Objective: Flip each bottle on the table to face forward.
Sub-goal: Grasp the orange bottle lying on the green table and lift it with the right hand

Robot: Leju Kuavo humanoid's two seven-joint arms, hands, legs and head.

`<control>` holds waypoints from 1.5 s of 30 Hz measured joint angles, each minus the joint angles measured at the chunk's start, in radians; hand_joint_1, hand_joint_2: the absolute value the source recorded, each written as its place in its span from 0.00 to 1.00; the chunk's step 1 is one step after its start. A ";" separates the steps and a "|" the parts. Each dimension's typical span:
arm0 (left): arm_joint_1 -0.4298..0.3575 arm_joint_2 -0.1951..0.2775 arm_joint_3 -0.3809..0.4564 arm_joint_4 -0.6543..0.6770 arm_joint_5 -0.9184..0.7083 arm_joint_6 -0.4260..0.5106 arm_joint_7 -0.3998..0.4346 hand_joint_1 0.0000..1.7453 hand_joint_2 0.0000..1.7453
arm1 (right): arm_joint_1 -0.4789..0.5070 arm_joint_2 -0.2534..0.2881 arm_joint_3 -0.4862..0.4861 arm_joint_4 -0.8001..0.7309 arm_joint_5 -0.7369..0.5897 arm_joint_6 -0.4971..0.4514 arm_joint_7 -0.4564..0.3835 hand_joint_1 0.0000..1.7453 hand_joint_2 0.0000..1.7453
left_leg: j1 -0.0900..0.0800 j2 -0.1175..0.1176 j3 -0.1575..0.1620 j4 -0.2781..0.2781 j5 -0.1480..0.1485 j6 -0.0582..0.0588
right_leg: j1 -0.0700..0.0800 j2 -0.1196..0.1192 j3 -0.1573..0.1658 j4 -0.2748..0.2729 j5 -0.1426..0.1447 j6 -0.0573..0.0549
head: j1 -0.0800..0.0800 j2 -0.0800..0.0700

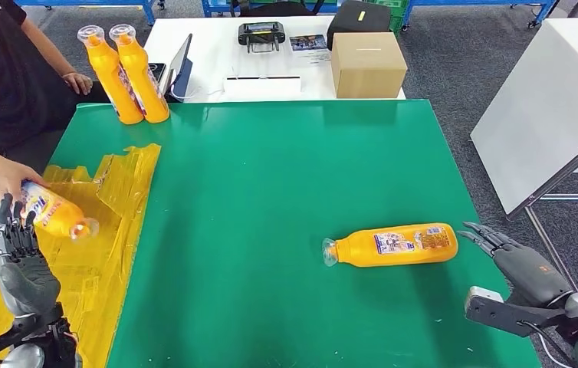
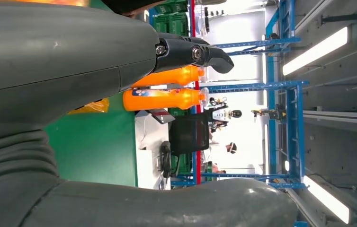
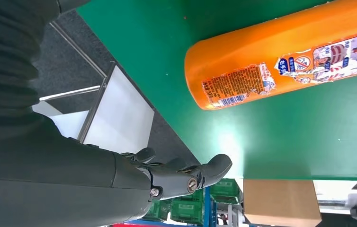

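Where the smooth green desk (image 1: 270, 199) occupies the centre of the head view, one orange plastic bottle (image 1: 391, 245) lies on its side at about 4 o'clock, its glossy cylindrical body bearing a printed label and its clear cap pointing toward 9 o'clock. The right robot hand (image 1: 510, 257) sits just beside the bottle's base at the desk's 4 o'clock edge, with dark fingers (image 3: 205, 172) extended and spread, holding nothing and not touching the bottle. Two further orange bottles (image 1: 127, 74) stand upright and side by side at the 11 o'clock corner, each with a clear cap. A crinkled sheet of yellow plastic film (image 1: 110, 230) covers the desk's 9 o'clock side. Over that film, a person's hand (image 1: 6, 178) grips a fourth orange bottle (image 1: 54, 210), which is tilted with its cap toward 4 o'clock. The left robot hand (image 1: 18, 253) is raised just below that bottle at 8 o'clock, with fingers upright and slightly apart, holding nothing. A brown cardboard box (image 1: 368, 64) rests on a white table (image 1: 217, 46) at 12 o'clock.
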 joint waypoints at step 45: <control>-0.076 0.020 0.000 0.064 0.063 -0.051 0.012 0.00 0.00 | -0.581 0.161 0.548 0.602 0.073 -0.040 0.037 0.00 1.00 | 0.000 0.001 0.000 0.000 0.001 0.001 | 0.000 0.001 0.000 0.001 0.001 0.001 | 0.000 0.000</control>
